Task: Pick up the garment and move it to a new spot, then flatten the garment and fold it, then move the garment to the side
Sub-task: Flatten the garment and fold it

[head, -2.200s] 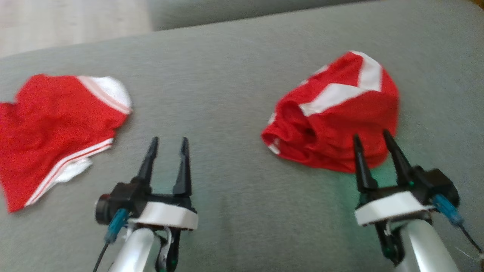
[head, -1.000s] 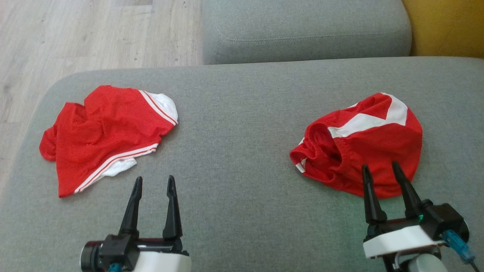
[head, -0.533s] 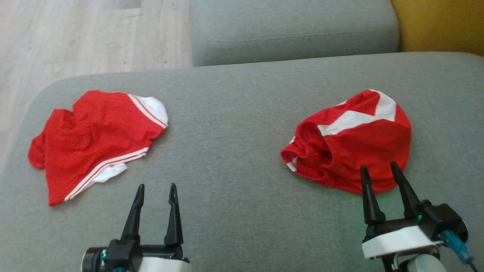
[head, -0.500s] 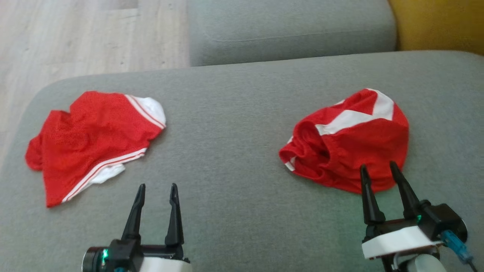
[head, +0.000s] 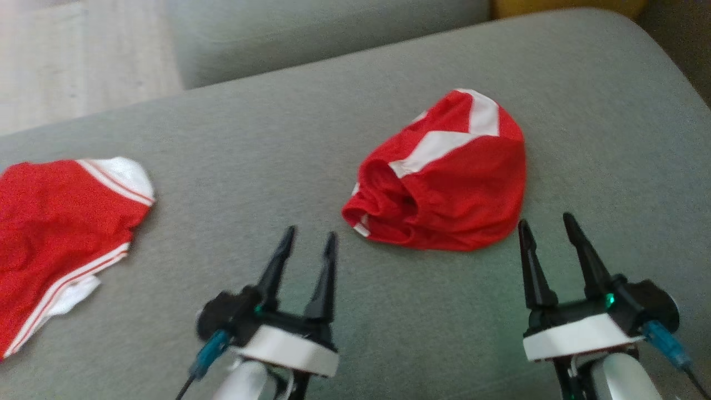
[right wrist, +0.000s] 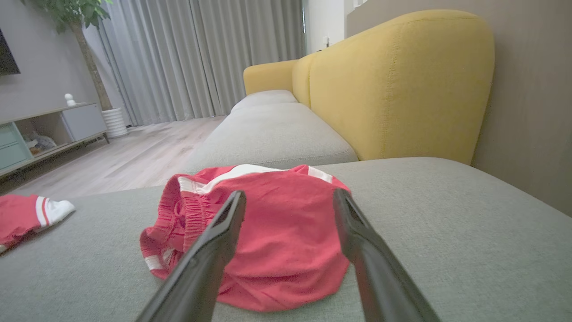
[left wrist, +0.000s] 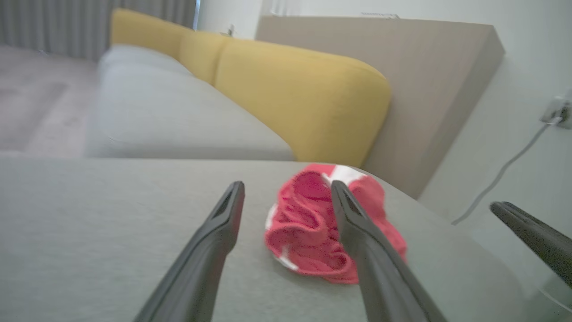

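The garment point(head: 444, 183) is a crumpled red pair of shorts with white stripes, lying on the grey cushion point(head: 311, 139) right of centre. Its gathered waistband opening faces left. My left gripper point(head: 311, 231) stands open just in front of the garment's left edge, with nothing between its fingers. The left wrist view shows the garment point(left wrist: 308, 228) beyond the open left gripper point(left wrist: 287, 183). My right gripper point(head: 545, 219) is open and empty at the garment's near right edge. In the right wrist view the garment point(right wrist: 277, 237) lies right ahead of the right gripper point(right wrist: 289, 192).
A second red and white garment point(head: 55, 222) lies spread at the cushion's left end, also seen as a red garment point(right wrist: 27, 212) from the right wrist. A yellow backrest point(right wrist: 393, 89) rises behind. The cushion's rounded right edge point(head: 666, 72) drops off. Wood floor point(head: 66, 55) lies far left.
The head camera has turned right, shifting the whole picture left. My left gripper has come right, close to the crumpled garment. Both grippers stay open; neither garment has moved.
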